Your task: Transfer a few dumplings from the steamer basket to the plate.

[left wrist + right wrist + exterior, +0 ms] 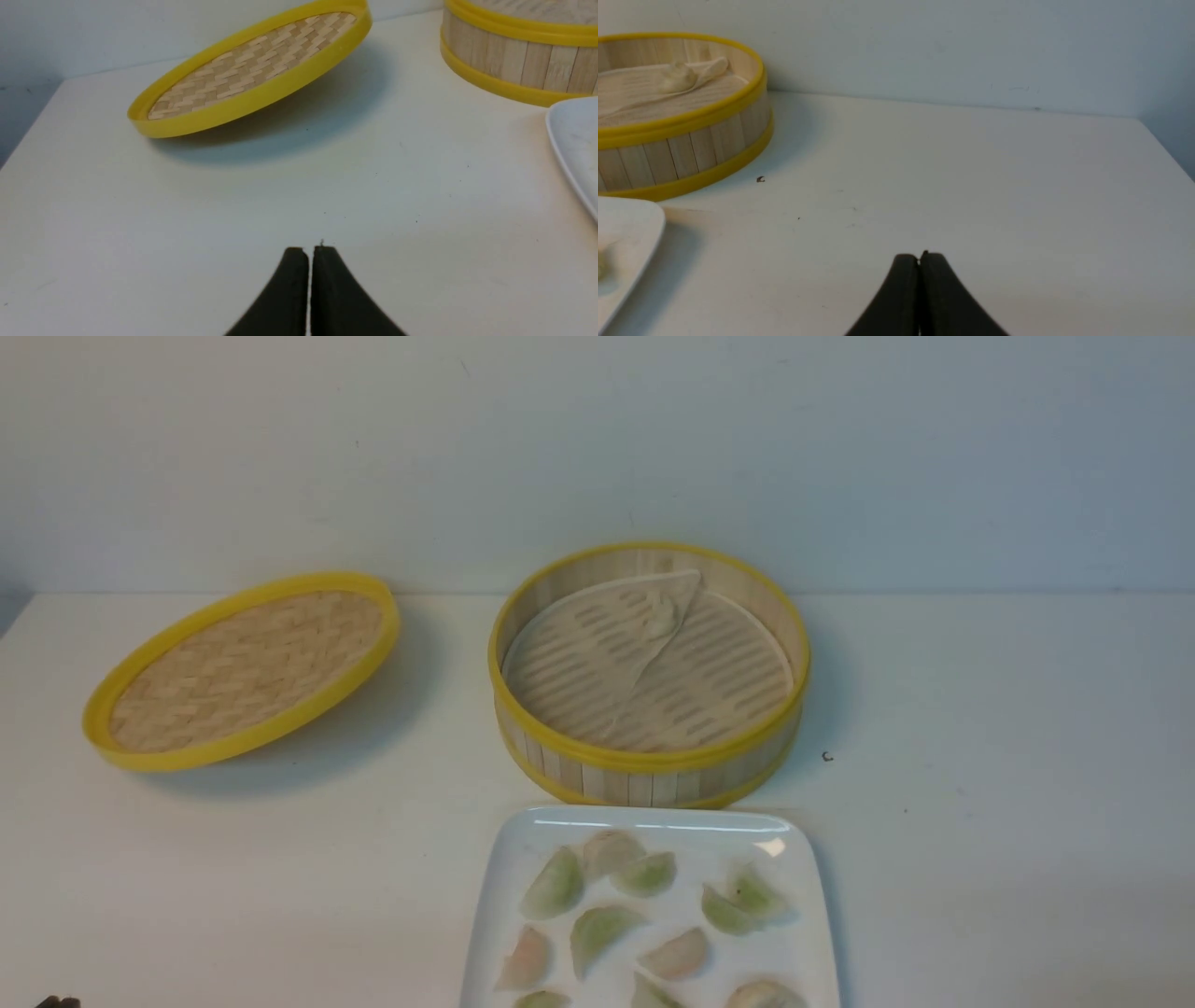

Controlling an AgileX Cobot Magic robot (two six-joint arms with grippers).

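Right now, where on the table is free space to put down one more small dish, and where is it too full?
Free: the table right of the steamer basket and plate, and the near-left patch in front of the lid, left of the plate. Crowded: the plate itself, covered in dumplings, and the narrow gap between plate and basket.

On the desk, the basket sits at 12 o'clock of the plate holding the dumplings; the lid lies at 9 o'clock of the basket.
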